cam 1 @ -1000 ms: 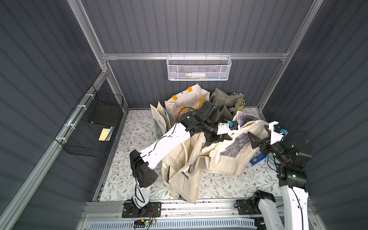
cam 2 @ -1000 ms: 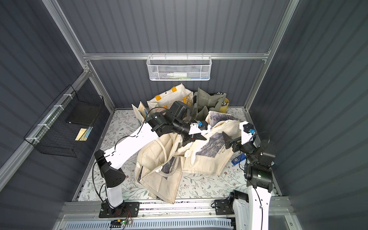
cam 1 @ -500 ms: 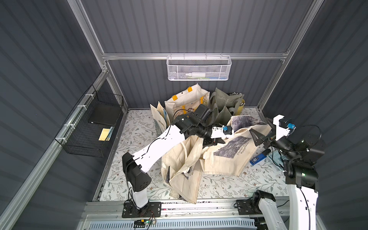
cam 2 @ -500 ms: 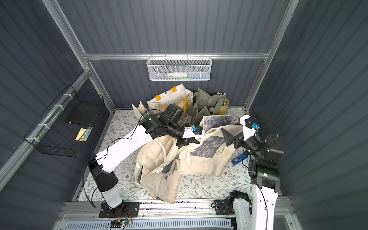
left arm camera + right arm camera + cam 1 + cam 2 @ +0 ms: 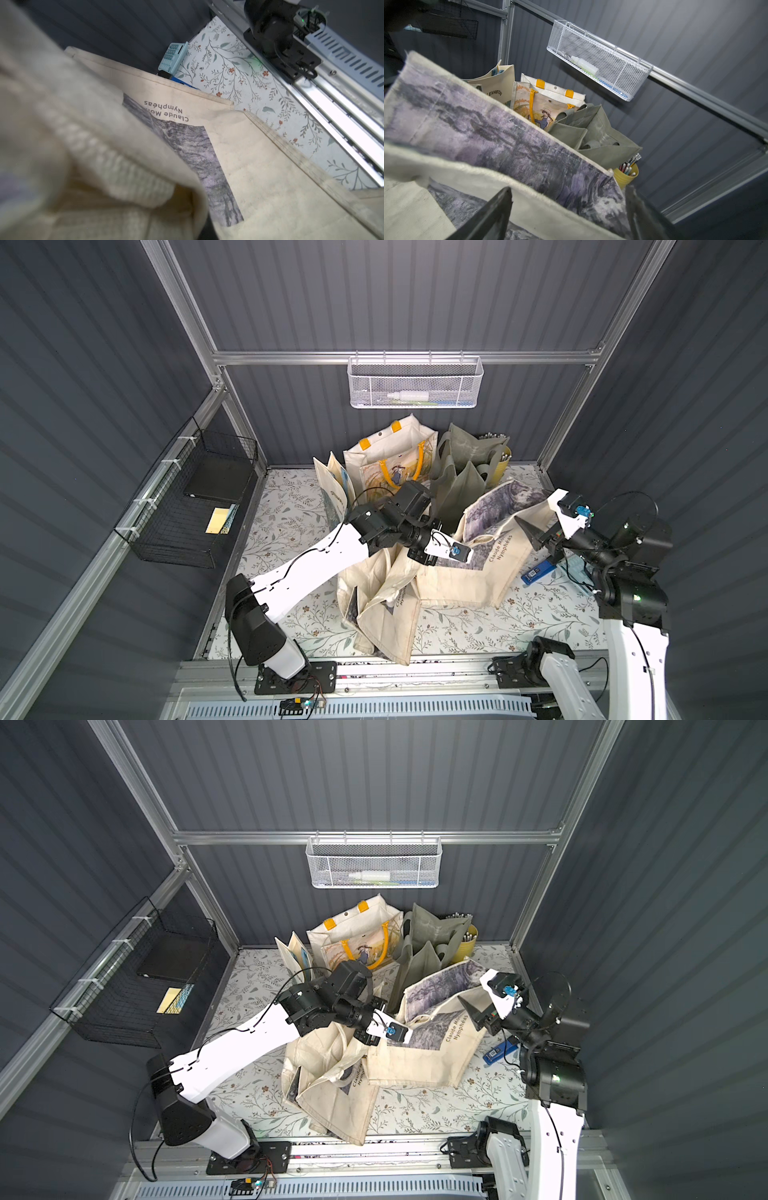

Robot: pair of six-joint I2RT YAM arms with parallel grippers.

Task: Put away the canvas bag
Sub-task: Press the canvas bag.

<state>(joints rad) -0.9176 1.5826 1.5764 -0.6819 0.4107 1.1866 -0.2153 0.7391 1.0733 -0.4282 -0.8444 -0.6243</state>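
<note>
Pinching one of two cream bags (image 5: 465, 585) is the left gripper (image 5: 428, 559).

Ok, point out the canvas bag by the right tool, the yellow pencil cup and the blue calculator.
canvas bag (image 5: 465, 585): in a top view, plain cream lower panel.
yellow pencil cup (image 5: 625, 178): right wrist view, its yellow wall.
blue calculator (image 5: 172, 56): left wrist view, its keypad.
</note>
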